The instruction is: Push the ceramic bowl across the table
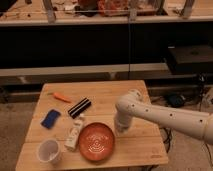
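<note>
Camera view: end effector [121, 131] over table [142, 150].

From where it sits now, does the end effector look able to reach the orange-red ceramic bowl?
Probably yes: the shut end effector sits low right beside the wide orange-red ceramic bowl, nothing between them.

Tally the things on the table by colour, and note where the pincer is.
Orange-red: 2, bowl and toy carrot
White: 2, cup and bottle
Blue: 1, sponge
Black: 1, striped bar
Total: 6
Pincer: at the bowl's right edge, over the table.
</note>
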Available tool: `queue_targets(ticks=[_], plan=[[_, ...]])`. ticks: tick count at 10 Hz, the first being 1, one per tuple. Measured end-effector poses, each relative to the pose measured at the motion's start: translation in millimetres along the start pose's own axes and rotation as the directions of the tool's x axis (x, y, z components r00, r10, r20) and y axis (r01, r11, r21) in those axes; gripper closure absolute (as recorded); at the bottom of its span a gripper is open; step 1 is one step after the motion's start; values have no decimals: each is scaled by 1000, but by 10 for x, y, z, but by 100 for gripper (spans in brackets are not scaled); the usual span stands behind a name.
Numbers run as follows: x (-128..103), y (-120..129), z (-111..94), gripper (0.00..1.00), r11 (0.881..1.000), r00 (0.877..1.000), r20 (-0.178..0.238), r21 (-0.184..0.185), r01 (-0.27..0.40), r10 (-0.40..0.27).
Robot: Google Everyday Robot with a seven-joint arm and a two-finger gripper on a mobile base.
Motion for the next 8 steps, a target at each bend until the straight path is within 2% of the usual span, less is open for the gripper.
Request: queue_targets(ticks=[3,8], plan=[[-125,107,17,94,1000,1000,-6,-1,12,-12],[-161,194,25,94,1000,1000,-12,-5,28,-28]])
